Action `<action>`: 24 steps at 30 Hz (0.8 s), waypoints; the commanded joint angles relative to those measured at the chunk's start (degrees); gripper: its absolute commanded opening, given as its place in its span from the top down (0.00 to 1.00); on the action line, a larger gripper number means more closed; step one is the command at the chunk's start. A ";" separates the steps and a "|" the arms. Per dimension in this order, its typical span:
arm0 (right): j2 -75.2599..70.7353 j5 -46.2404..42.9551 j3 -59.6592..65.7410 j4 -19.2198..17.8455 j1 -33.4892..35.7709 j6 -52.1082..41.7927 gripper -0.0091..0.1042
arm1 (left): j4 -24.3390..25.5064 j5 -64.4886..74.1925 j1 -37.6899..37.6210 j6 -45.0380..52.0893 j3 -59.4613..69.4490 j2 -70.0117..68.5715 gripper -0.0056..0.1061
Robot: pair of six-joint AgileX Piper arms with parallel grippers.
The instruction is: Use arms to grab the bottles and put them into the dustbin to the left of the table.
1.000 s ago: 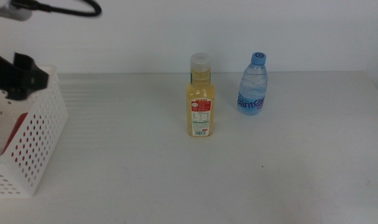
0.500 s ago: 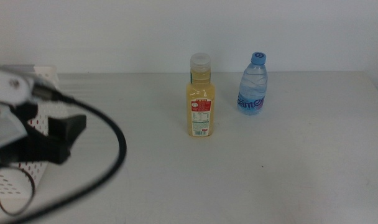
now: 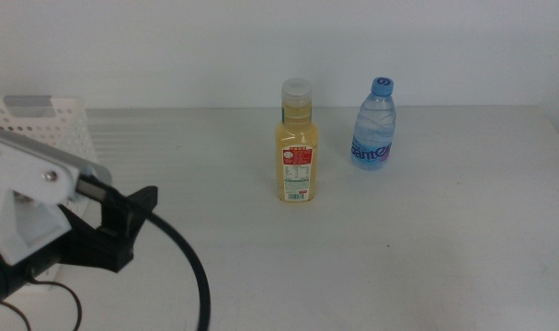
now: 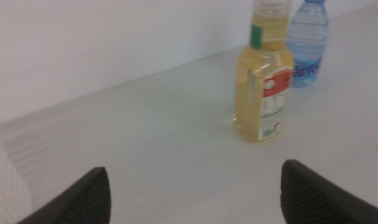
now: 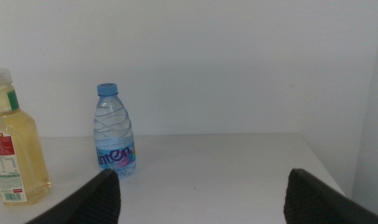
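**Reaching for the juice bottle: risks ahead**

Sitting low at about 8 o'clock in the middle view: left hand (image 3: 123, 230), black jaws spread wide and empty, aimed toward 2 o'clock at the yellow juice bottle (image 3: 297, 142). Standing upright near the centre of the bench (image 3: 445, 230), that bottle; just beyond it at 2 o'clock, apart from it, the clear water bottle (image 3: 374, 124). Half hidden behind the left arm at 9 o'clock, the white dustbin (image 3: 40, 115). Waiting out of the middle view, right hand (image 5: 201, 196), jaws likewise spread, facing both bottles across the bench.

Likely trouble:
- Coming in too high and striking near the white cap would probably tip the tall, narrow juice bottle and send it rolling.
- Drifting off-line, with one jaw nudging the label, could shove it into the water bottle behind.
- Closing too softly on smooth plastic may let it slip on the carry toward the dustbin.
- Trailing black cable (image 3: 192, 276) could snag during the swing back.
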 commanded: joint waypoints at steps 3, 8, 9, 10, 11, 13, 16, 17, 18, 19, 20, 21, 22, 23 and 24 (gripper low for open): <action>-1.57 -4.41 -0.42 -0.21 -0.53 -0.72 0.15 | 7.37 -5.81 -3.23 -3.66 -1.36 -0.51 0.14; -1.57 -4.41 -0.42 -0.21 -0.53 -0.72 0.15 | 14.24 -17.22 -5.34 -12.55 3.60 -0.35 0.14; -1.57 -4.41 -0.42 -0.21 -0.53 -0.72 0.15 | 14.52 -19.89 -5.29 -13.45 5.07 -0.08 0.14; -1.57 -4.41 -0.42 -0.21 -0.53 -0.72 0.15 | 14.52 -21.79 -5.29 -13.78 6.15 0.16 0.14; -1.57 -4.41 -0.42 -0.21 -0.53 -0.72 0.15 | 14.37 -24.00 -5.29 -13.85 7.30 0.58 0.14; -1.57 -4.41 -0.42 -0.21 -0.53 -0.72 0.15 | 14.26 -27.32 -5.29 -14.00 8.70 1.30 0.14; -1.57 -4.41 -0.42 -0.21 -0.53 -0.72 0.15 | 14.22 -28.75 -5.29 -14.28 9.23 2.67 0.14; -1.57 -4.41 -0.42 -0.21 -0.53 -0.72 0.15 | 14.09 -29.17 -5.29 -14.47 9.23 3.28 0.14; -1.57 -4.41 -0.42 -0.21 -0.53 -0.72 0.15 | 14.08 -29.75 -5.29 -14.47 9.23 3.99 0.14; -1.57 -4.41 -0.42 -0.21 -0.53 -0.72 0.15 | 14.08 -30.06 -5.29 -14.60 9.23 4.62 0.14; -1.57 -4.41 -0.42 -0.21 -0.53 -0.72 0.15 | 14.08 -30.38 -5.29 -14.67 9.23 5.57 0.14; -1.57 -4.41 -0.42 -0.21 -0.53 -0.72 0.15 | 14.08 -31.05 -5.29 -14.67 9.23 6.71 0.14; -1.57 -4.41 -0.42 -0.21 -0.53 -0.72 0.15 | 14.08 -31.84 -5.29 -14.78 9.23 8.06 0.14; -1.57 -4.41 -0.42 -0.21 -0.53 -0.72 0.15 | 14.08 -32.96 -5.29 -15.08 9.23 9.25 0.14; -1.57 -4.41 -0.42 -0.21 -0.53 -0.72 0.15 | 14.08 -34.29 -5.29 -15.68 9.23 10.90 0.14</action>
